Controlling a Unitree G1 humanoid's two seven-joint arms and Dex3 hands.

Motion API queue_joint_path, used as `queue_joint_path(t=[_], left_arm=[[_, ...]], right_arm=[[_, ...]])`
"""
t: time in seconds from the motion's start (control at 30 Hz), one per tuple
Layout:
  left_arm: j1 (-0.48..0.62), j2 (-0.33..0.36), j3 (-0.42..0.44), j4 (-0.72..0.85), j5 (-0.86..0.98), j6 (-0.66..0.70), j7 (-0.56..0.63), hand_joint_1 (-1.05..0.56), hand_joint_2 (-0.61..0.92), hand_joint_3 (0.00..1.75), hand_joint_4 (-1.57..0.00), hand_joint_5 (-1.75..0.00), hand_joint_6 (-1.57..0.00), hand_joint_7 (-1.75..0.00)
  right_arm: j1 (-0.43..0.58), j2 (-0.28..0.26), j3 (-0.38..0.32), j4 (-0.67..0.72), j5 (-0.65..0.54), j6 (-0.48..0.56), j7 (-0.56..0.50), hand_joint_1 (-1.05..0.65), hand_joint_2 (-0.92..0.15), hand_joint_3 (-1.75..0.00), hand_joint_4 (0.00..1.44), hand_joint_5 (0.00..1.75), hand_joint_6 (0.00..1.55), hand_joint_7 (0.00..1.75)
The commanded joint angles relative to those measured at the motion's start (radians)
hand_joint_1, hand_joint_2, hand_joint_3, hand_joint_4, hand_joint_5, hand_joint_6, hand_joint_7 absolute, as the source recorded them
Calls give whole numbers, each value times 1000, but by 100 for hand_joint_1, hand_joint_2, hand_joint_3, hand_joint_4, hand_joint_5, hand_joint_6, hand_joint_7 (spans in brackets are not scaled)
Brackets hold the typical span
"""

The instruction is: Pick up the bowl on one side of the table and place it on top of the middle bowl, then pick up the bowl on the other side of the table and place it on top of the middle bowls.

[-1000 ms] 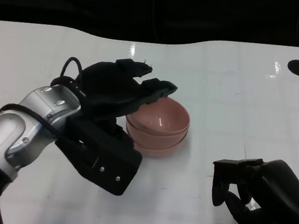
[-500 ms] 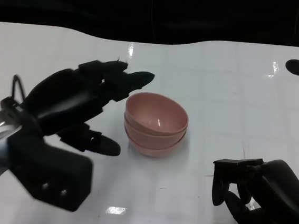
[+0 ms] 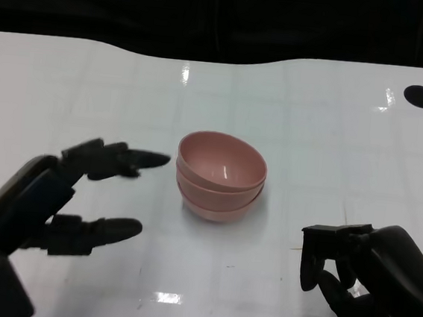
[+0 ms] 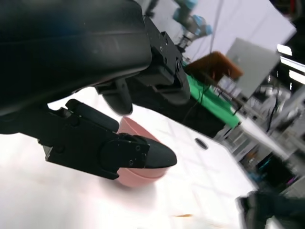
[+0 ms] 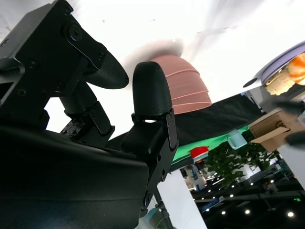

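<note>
My left hand (image 3: pixel 50 195) hangs released just beside the stack of pink bowls (image 3: pixel 220 176), fingers spread and holding nothing, their tips pointing at the rim but apart from it. My right hand (image 3: pixel 364 282) hovers low over the white counter (image 3: pixel 333 140), fingers curled in on nothing, well clear of the stack. The bowls sit nested at the counter's middle, and I judge the stacking finished.
</note>
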State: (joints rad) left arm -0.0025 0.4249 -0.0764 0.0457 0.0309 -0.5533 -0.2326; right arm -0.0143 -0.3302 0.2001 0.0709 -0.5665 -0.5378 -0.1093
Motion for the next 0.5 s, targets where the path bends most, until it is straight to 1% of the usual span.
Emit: queue_joint_path(t=[0.03, 0.13, 0.17, 0.2, 0.23, 0.27, 0.37, 0.5], left_arm=[[51, -6, 28, -60, -49, 57, -26, -36, 92, 26, -50, -143, -55, -97], [97, -20, 38, -105, -102, 110, -51, -29, 92, 28, -56, -145, -59, -107], [113, -24, 40, -120, -119, 131, -60, -27, 88, 36, -59, -146, -61, -113], [123, -28, 42, -131, -129, 147, -67, -23, 74, 66, -64, -148, -65, -118], [130, -31, 45, -140, -135, 159, -72, -21, 66, 82, -65, -149, -66, -119], [133, -33, 48, -147, -138, 167, -77, -21, 61, 92, -66, -149, -67, -120], [136, -39, 54, -157, -137, 180, -84, -20, 57, 100, -67, -149, -68, -121], [137, -45, 60, -161, -134, 187, -91, -20, 56, 101, -67, -149, -68, -121]], right_arm=[[3, -9, -9, -1, 18, -3, 2, -8, -17, -157, 96, 175, 82, 155], [1, -8, -6, -3, 13, 0, 2, -8, -17, -157, 96, 175, 82, 155], [2, -8, -6, -5, 14, 2, 3, -9, -17, -157, 96, 175, 82, 155], [3, -8, -6, -7, 15, 2, 4, -9, -17, -157, 96, 175, 82, 155], [4, -8, -6, -8, 15, 3, 5, -8, -17, -157, 96, 175, 82, 155], [4, -8, -6, -8, 16, 3, 5, -8, -17, -157, 96, 175, 82, 155], [4, -8, -6, -8, 16, 3, 5, -8, -17, -158, 96, 175, 82, 155], [4, -8, -7, -8, 16, 3, 6, -8, -17, -158, 96, 175, 82, 155]])
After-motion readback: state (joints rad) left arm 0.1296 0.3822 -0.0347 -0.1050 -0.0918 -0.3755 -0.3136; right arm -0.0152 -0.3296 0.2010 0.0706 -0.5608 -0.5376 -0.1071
